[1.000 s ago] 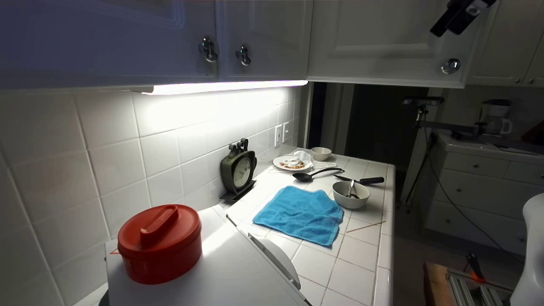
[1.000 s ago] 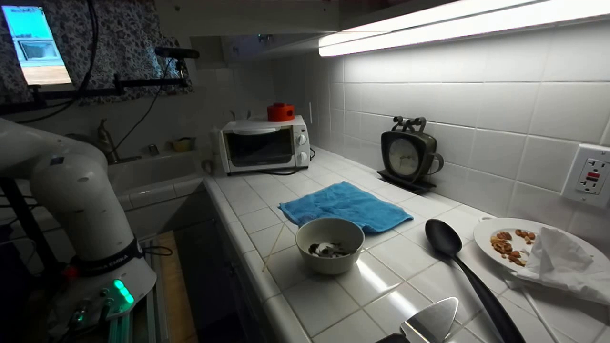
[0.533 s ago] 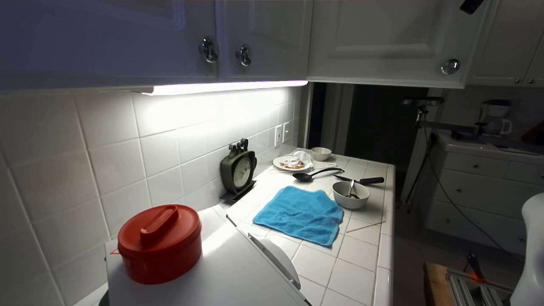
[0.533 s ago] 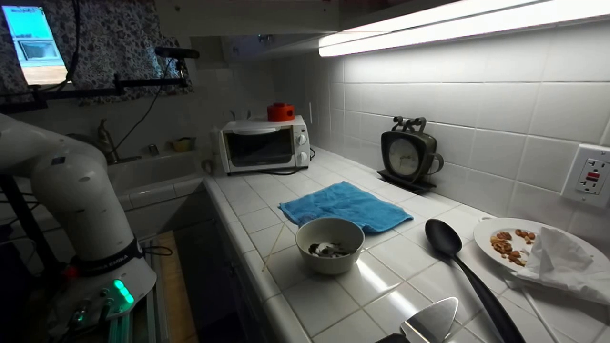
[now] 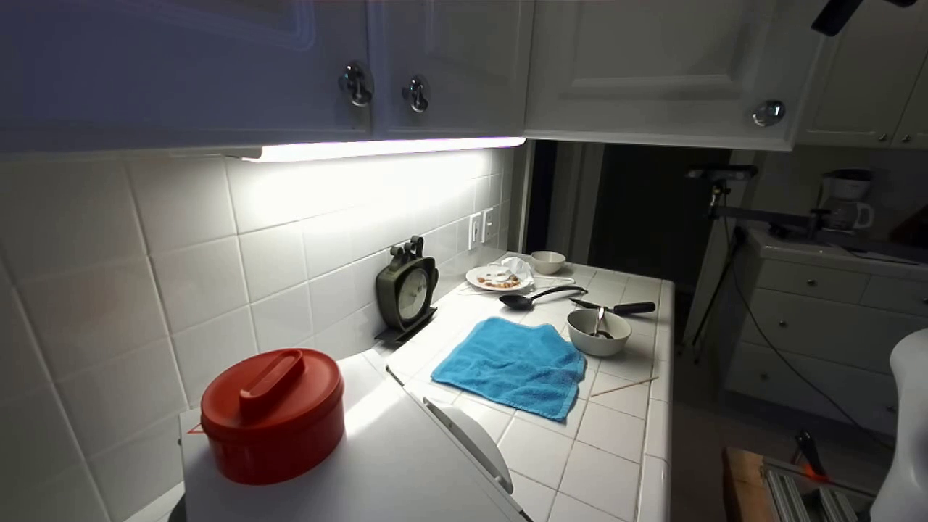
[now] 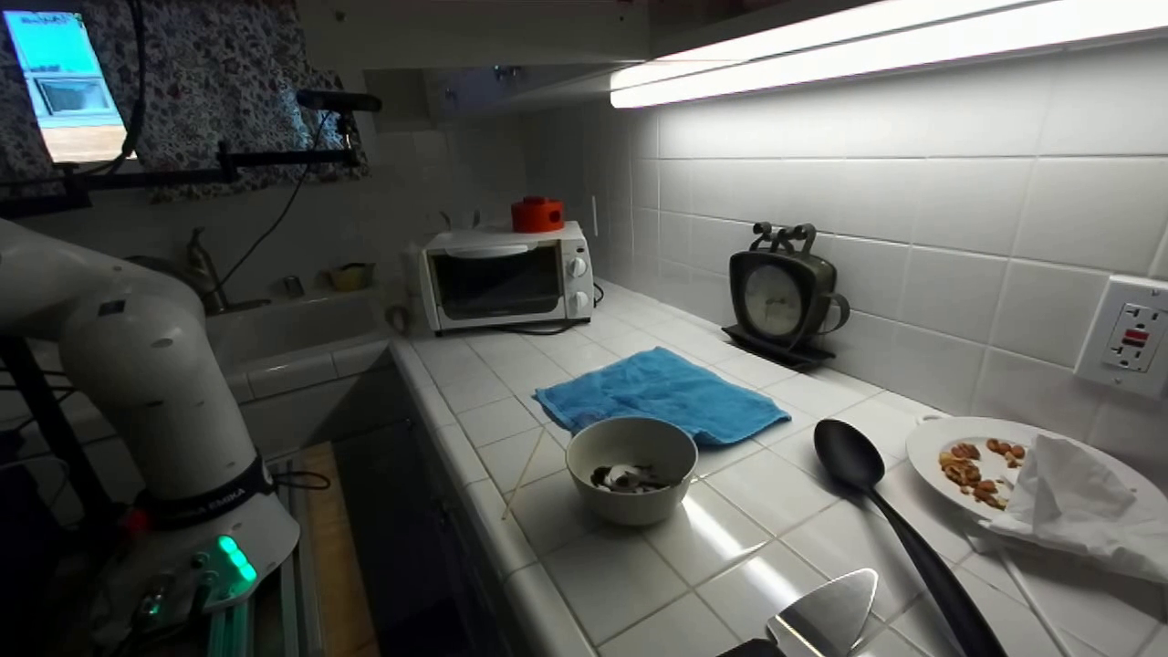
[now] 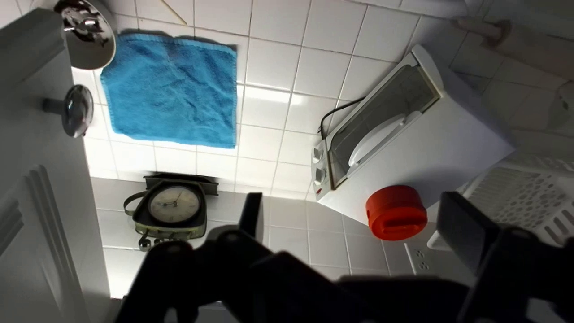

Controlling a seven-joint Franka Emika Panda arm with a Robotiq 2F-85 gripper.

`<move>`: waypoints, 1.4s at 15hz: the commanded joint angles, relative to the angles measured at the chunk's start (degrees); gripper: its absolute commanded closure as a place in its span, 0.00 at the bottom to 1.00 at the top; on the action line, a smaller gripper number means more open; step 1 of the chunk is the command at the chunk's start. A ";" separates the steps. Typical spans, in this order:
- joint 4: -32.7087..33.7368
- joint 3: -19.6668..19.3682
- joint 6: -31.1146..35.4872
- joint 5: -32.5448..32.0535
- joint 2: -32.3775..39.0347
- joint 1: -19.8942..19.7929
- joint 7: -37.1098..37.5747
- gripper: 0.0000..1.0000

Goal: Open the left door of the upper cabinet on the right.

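Observation:
The left door (image 5: 652, 80) is a white framed-panel door. It stands swung out from the wall over the counter. Its round silver knob (image 5: 768, 113) is near the lower free corner. A pale panel at the top of an exterior view looks like the door's back (image 6: 484, 36). In the wrist view the door (image 7: 40, 148) and knob (image 7: 77, 111) fill the left side. The upper cabinet's body is mostly hidden or cut off. My gripper (image 7: 352, 204) is open and empty. In an exterior view a small dark part of it shows beyond the door's free edge.
Bluish cabinet doors (image 5: 181, 72) with two close knobs adjoin the door. Below are a blue towel (image 5: 511, 366), a bowl (image 5: 599, 332), a clock-like scale (image 5: 407, 290) and a toaster oven (image 6: 506, 274) with a red pot (image 6: 538, 215). The arm (image 6: 155, 383) stands beside the counter.
In an exterior view, my gripper has moved up and to the right, away from in front of the door's free edge. The door and the counter things have not moved.

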 commanded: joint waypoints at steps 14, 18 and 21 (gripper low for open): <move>-0.24 -4.18 -17.74 1.89 -13.08 -3.88 2.48 0.00; -0.40 -8.36 -19.28 -0.51 -14.62 -4.09 -0.62 0.00; 0.51 -10.81 -19.11 -6.22 -14.07 -3.87 -5.39 0.00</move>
